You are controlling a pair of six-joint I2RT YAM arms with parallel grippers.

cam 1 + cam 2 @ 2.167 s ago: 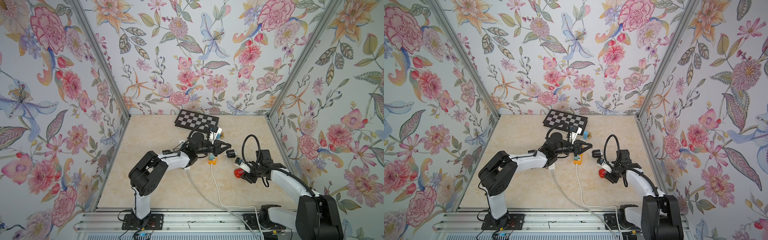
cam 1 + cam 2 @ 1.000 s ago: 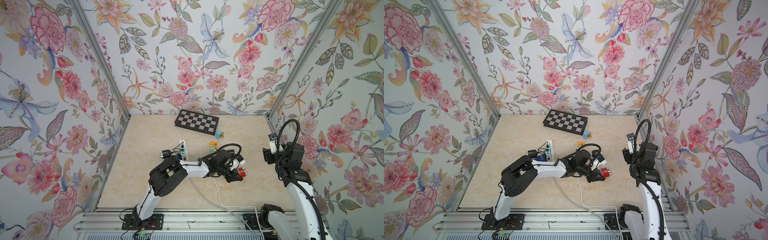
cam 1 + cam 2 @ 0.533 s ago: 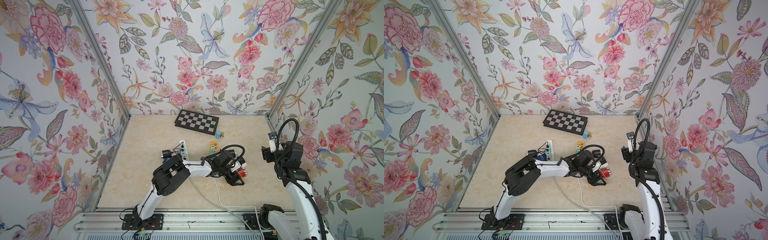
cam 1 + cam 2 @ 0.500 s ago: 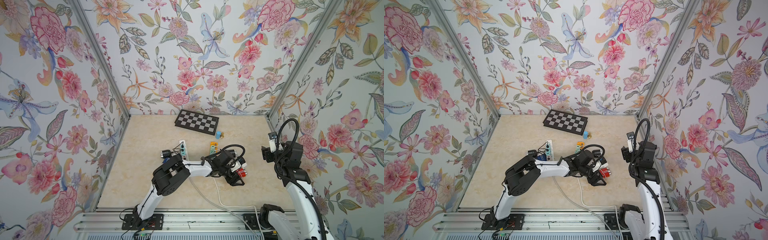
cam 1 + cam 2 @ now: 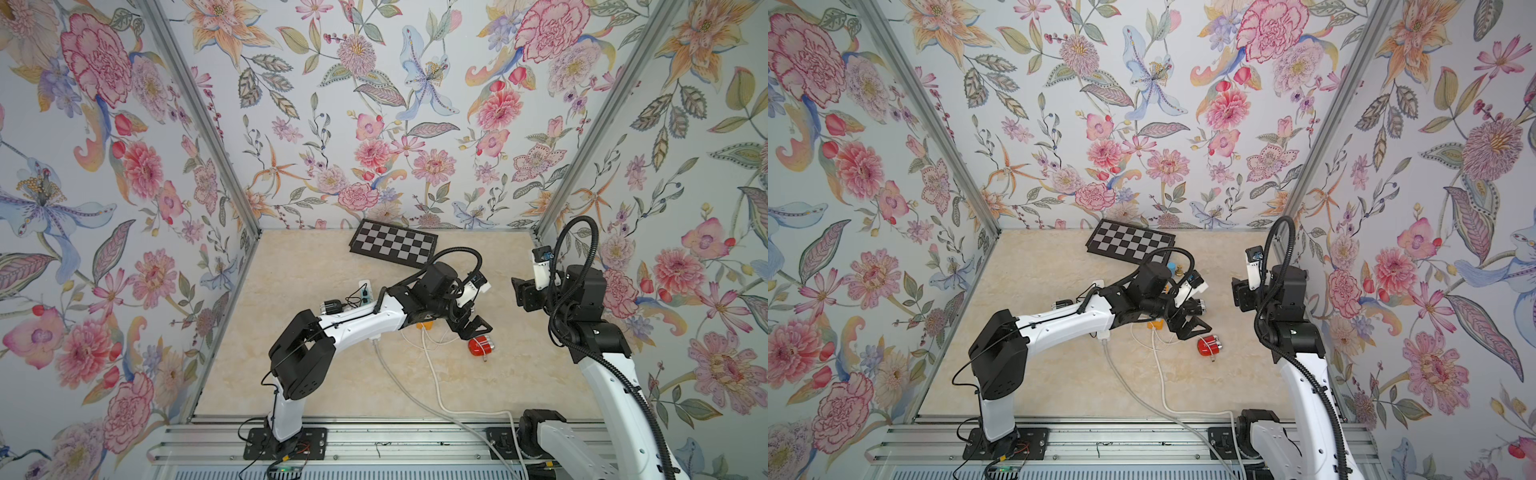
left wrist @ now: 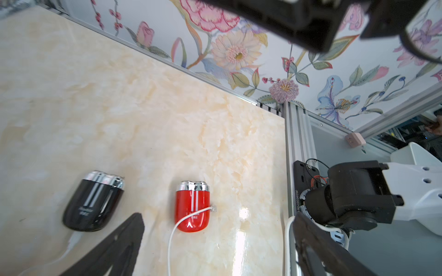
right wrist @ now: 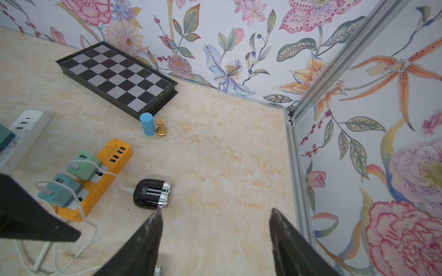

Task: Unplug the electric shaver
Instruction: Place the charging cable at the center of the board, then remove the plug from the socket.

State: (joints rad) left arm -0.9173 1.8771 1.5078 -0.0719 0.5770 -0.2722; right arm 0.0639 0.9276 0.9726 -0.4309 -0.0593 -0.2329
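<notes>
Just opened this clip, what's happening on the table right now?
The left tool hangs open high up near the red electric shaver, which lies on the marble table. A thin white cable lies across it, and its connector end looks free beside the body, so it seems unplugged. The black electric shaver has another white cable plugged in from the orange power strip. The right tool is open and empty, off to the side.

Two arms: left arm point(image 5: 357, 325) stretched forward, left hand point(image 5: 473, 328) raised, spread wide, empty; right arm point(image 5: 604, 374) folded upright, right hand point(image 7: 215, 241) raised, jaws parted, empty.
</notes>
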